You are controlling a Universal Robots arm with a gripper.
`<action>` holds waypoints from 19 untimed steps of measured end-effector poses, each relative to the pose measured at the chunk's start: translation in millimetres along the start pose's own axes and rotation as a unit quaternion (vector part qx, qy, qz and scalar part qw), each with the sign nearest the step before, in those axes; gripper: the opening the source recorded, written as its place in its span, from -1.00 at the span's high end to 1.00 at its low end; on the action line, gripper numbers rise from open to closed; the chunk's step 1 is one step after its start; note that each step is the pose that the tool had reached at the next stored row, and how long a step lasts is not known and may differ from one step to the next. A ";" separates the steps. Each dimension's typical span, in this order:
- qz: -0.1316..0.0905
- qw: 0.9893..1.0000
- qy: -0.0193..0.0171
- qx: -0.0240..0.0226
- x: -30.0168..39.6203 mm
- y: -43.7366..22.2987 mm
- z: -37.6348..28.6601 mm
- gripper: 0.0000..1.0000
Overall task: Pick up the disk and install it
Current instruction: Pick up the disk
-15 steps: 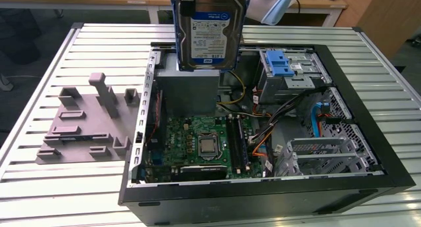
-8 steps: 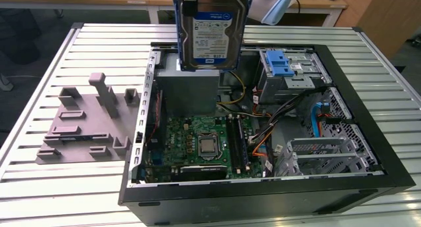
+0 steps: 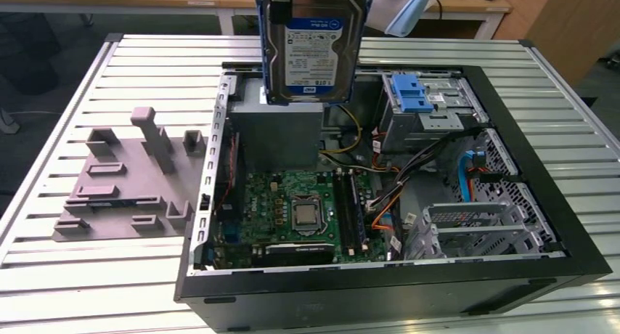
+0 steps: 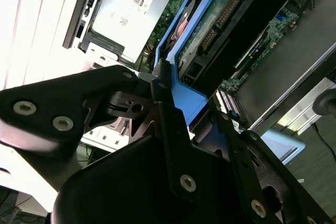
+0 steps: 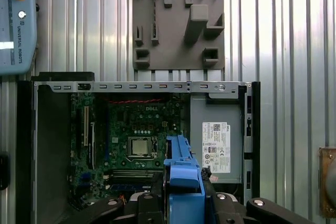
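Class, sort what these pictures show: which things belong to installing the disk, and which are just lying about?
Belong to the job: the disk, held aloft; the gripper, shut on it; the open computer case.
Lying about: the grey fixture plate beside the case; the teach pendant.

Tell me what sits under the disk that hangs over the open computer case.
Below the disk, which is held upright, stands the grey metal box, with the motherboard beside it. In the exterior view the disk's lower edge covers part of the box's top.
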State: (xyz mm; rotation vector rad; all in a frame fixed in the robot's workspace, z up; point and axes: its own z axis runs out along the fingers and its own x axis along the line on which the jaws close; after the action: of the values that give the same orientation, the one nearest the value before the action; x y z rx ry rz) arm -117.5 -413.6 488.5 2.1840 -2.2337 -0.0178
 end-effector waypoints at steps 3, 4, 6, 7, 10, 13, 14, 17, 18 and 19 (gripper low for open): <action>0.000 1.000 0.000 0.000 1.1 0.0 0.0 0.27; 0.000 1.000 0.000 0.000 1.7 0.0 0.0 0.27; 0.000 1.000 0.000 0.000 2.7 0.0 0.0 0.27; 0.000 1.000 0.000 0.000 3.1 0.0 0.0 0.27; 0.000 1.000 0.000 0.000 3.3 -0.2 0.0 0.27; 0.000 1.000 0.000 0.000 3.3 -1.3 0.0 0.27; 0.000 1.000 0.000 0.000 3.3 -1.8 0.0 0.27; 0.000 1.000 0.000 0.000 3.2 -4.2 -0.1 0.27; 0.000 1.000 0.000 0.000 3.2 -5.1 -0.1 0.27; 0.000 1.000 0.000 0.000 3.2 -6.1 -0.1 0.27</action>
State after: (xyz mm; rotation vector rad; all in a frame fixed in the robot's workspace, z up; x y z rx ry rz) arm -111.5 -416.9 488.5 2.1838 -2.2338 -0.0178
